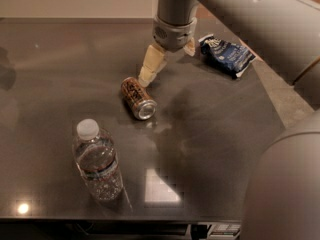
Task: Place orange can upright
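gripper point(167, 66): low over the table, just behind the can, hanging from the grey wrist near the far middle of the tabletop
fingers point(152, 61): two cream-coloured pads, spread wide apart with nothing between them; the left one angles down towards the can, the other peeks out from behind the wrist on the packet side
finger tip vs can: the lower tip sits just beside the can's far end; can't tell if it touches
arm point(240, 14): thick grey link, comes in from the upper right and drops to the wrist
can point(138, 98): orange-brown, dark lettering, lying on its side near the middle of the table; not upright. Long axis runs diagonally, shiny silver end facing me and slightly right, other end pointing back towards the gripper
bottle point(97, 164): clear plastic, white cap, water inside, looks to be standing upright; near the front edge, left of the can and closer to me, well apart from the gripper
packet point(227, 56): blue and white snack bag, lying flat at the far right of the table, just right of the wrist, not touching the can
table point(50, 84): dark grey, glossy, ceiling light reflected as a bright square near the front edge, between the bottle and the robot's side
robot body point(285, 184): large grey shape filling the lower right corner, in front of the table edge
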Controlling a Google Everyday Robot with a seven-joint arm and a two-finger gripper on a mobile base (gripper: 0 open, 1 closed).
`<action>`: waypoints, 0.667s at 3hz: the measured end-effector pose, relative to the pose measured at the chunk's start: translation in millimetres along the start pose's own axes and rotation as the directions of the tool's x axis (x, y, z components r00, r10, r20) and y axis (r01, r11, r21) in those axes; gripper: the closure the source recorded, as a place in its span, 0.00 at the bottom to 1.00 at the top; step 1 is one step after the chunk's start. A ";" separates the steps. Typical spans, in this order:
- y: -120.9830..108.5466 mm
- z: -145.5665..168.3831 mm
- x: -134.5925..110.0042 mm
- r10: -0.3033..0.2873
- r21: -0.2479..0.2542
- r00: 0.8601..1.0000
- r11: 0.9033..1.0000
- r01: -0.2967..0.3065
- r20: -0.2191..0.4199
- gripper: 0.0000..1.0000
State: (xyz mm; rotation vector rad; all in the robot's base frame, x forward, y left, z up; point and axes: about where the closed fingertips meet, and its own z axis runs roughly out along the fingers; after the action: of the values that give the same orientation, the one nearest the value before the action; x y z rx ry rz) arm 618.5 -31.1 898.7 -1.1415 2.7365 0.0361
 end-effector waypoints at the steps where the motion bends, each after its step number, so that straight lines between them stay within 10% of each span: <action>1: 11.7 5.3 -11.6 0.059 0.033 0.998 0.998 -0.058 -0.023 0.00; 2: 27.5 3.1 -25.1 0.066 0.039 0.998 0.997 -0.065 -0.019 0.00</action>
State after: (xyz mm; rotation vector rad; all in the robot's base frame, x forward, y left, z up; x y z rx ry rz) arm 616.9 6.3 898.7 -1.0475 2.7796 -0.0190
